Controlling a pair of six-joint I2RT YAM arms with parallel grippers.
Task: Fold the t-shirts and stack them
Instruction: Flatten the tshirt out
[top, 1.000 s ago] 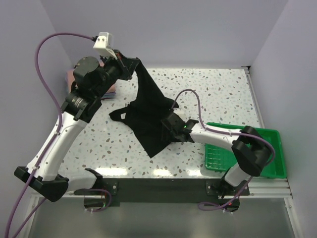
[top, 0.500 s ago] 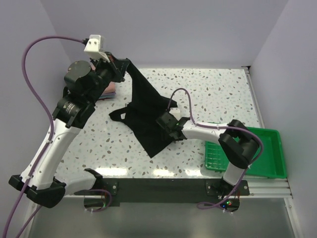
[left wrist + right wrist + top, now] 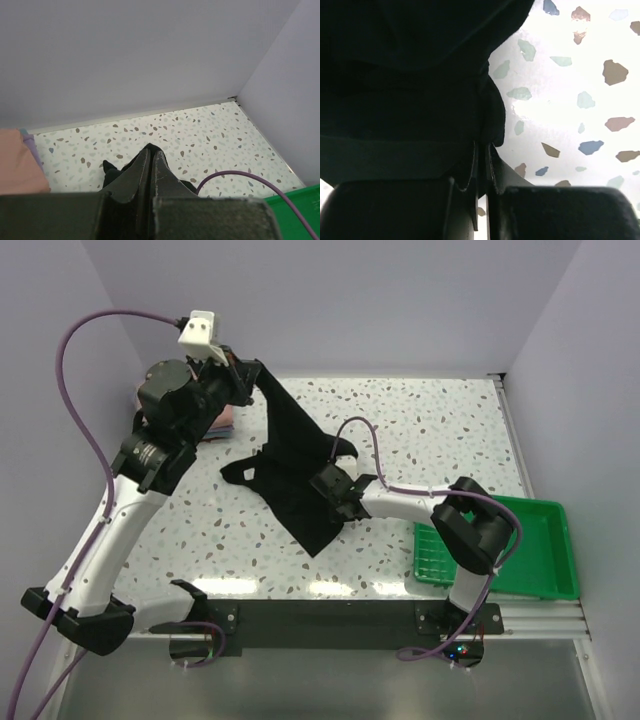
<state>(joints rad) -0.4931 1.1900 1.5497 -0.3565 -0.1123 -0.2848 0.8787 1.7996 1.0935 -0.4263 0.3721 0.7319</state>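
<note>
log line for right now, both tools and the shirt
left tool: shut on black t-shirt, corner raised | right tool: shut on its edge, near table | black t-shirt: part hanging, part on table

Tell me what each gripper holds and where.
The black shirt, by both: left gripper pinches its raised top corner; right gripper clamps a fold at its side edge.

shirt [image 3: 295, 475] mid-table, tray [image 3: 545, 565] right — far-right corner open
</note>
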